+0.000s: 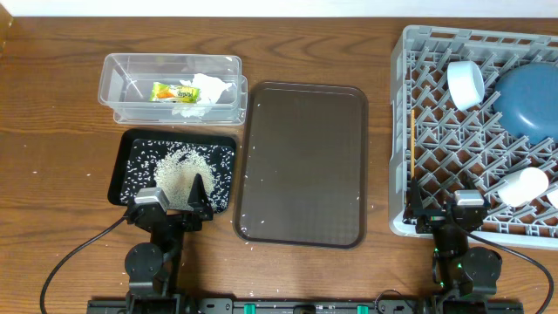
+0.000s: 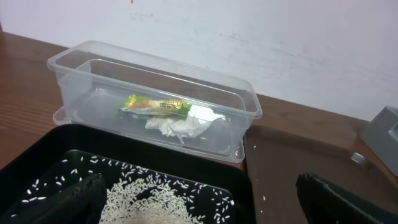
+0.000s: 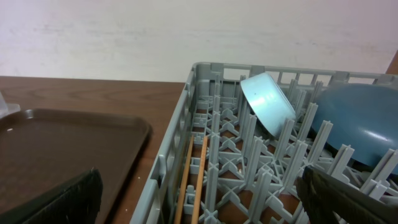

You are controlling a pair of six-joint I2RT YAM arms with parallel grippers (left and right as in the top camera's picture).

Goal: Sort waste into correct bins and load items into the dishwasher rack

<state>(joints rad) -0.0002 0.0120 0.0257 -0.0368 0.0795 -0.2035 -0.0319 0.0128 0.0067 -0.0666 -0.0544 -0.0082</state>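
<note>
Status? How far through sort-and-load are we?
Nearly done. Done: yellow-green snack wrapper and crumpled white tissue lie in the clear plastic tub; white rice is heaped in the shallow black tray; round blue plate, pale-blue bowl, white cups and wooden chopsticks sit in the grey plastic rack. In hand: nothing, left gripper and right gripper open. Left: a few stray grains on the wooden table.

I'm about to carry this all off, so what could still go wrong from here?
The open left gripper hangs over the rice pile in the black tray; a careless move could scatter it. Stray grains on the brown tray may get left behind. The chopsticks lie loose along the wall of the rack and might slip through when lifted.
</note>
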